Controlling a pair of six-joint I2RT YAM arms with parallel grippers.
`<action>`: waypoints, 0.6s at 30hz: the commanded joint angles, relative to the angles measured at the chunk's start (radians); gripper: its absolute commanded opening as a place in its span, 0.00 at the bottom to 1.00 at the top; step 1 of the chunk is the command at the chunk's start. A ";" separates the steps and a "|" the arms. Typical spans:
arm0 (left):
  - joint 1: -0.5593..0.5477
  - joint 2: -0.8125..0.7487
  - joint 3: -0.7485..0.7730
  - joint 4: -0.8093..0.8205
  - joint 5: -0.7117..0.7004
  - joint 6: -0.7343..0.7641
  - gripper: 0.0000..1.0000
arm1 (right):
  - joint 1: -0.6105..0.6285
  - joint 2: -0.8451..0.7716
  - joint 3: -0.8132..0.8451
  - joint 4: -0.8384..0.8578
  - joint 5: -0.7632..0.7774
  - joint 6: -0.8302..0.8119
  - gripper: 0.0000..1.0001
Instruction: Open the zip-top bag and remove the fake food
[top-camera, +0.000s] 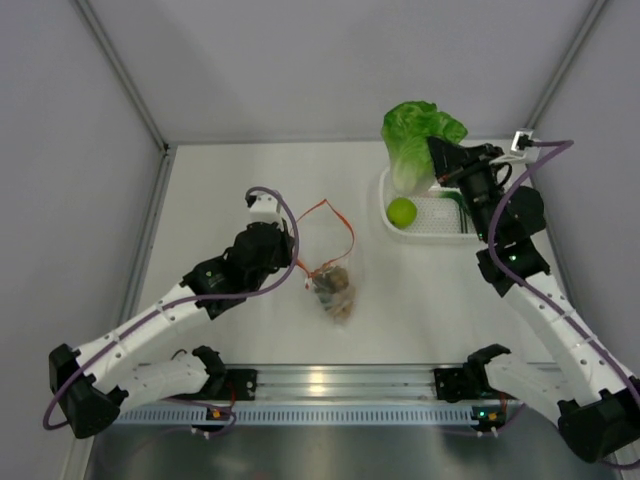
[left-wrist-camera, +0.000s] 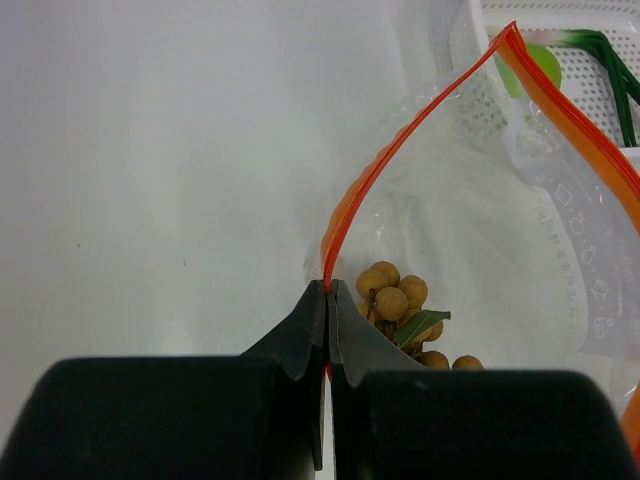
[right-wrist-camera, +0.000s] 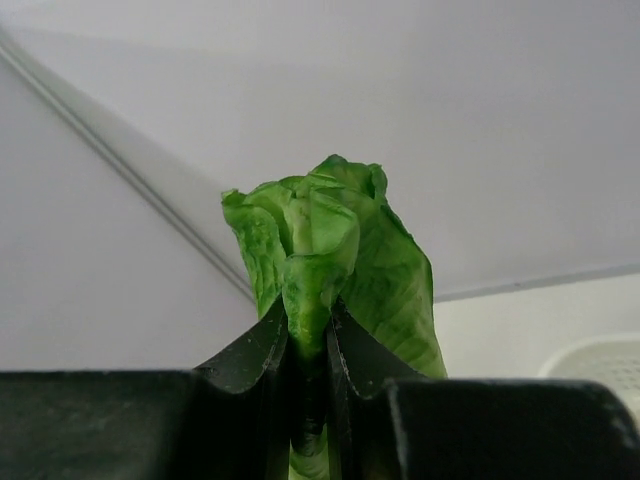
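One piece of fake food, the brown cluster (left-wrist-camera: 395, 295), lies inside the zip-top bag (top-camera: 338, 285) on the table (top-camera: 250, 330) at centre frame of the top view. There the left gripper (left-wrist-camera: 327, 288) is clamped shut partway along the orange-red zip strip (left-wrist-camera: 420, 110), and the bag's mouth gapes toward the upper right. Farther back, at upper right, the right gripper (right-wrist-camera: 308, 335) pinches the lettuce (right-wrist-camera: 345, 250) by the white basket (top-camera: 430, 236) holding the lime-green fruit (top-camera: 401, 211), so the cluster lies down-left of it, and that arm would likely reach into the mouth; faint print on the bag is unreadable.
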 joint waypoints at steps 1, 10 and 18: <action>-0.003 -0.009 0.054 0.010 0.007 -0.006 0.00 | -0.115 0.002 0.035 -0.075 -0.056 0.036 0.00; -0.003 -0.015 0.100 -0.016 0.051 0.004 0.00 | -0.281 0.125 0.084 -0.213 -0.017 -0.059 0.00; -0.003 -0.026 0.148 -0.065 0.033 0.029 0.00 | -0.326 0.264 0.115 -0.281 -0.027 -0.114 0.00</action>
